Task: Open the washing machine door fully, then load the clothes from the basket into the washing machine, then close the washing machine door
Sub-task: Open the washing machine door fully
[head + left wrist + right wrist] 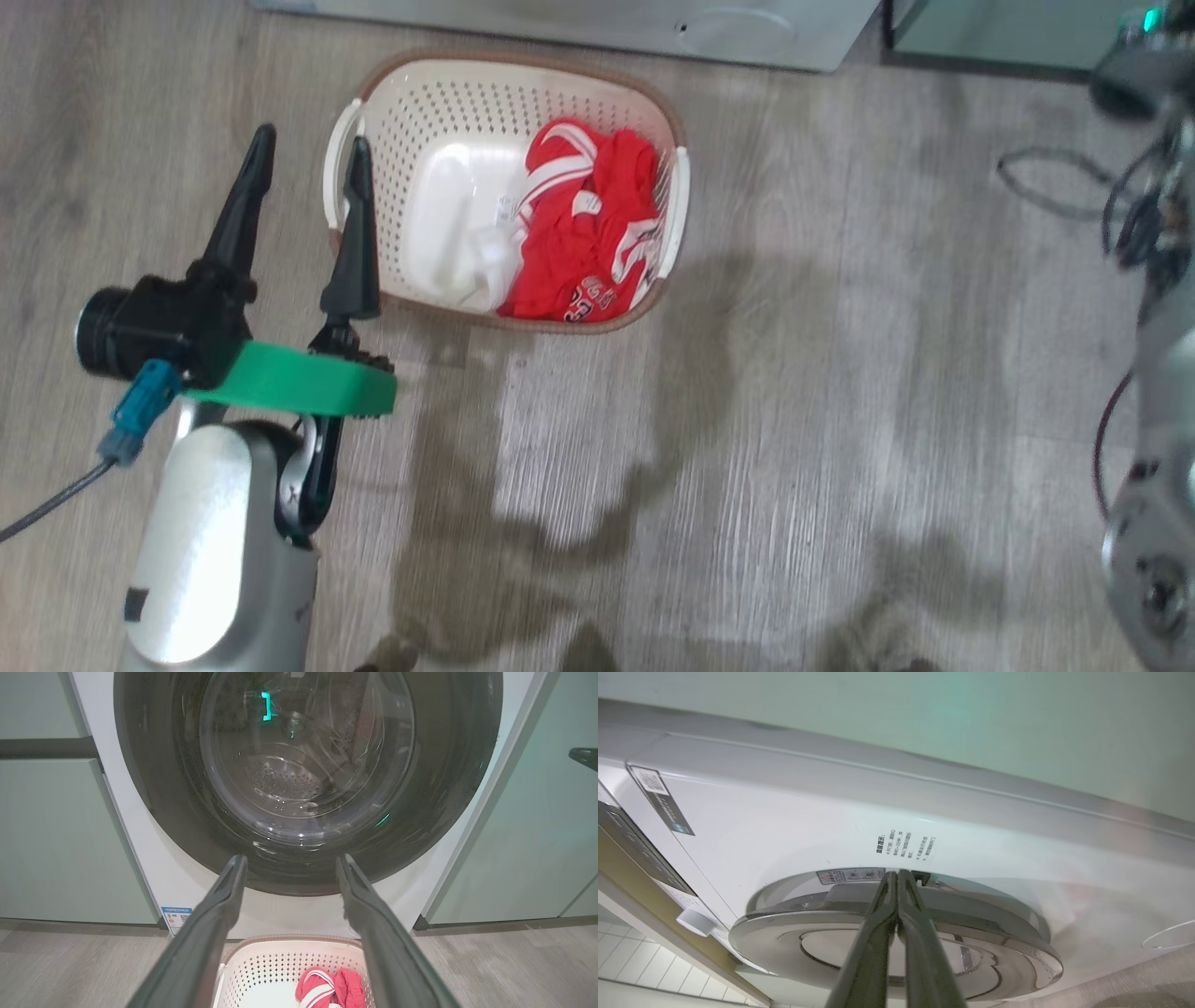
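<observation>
Left gripper [313,138] stands wide open and empty, just left of the basket [420,112], its inner finger level with the basket's left rim. The basket sits on the floor near the foot of the washing machine [187,891]. The clothes [588,233] lie heaped in its right half, well apart from both grippers. The washing machine door [444,788] stands slightly ajar, on the far side of the left fingers. Right gripper [898,873] is pressed closed, holding nothing, with its tips at the door's rim; contact cannot be confirmed
</observation>
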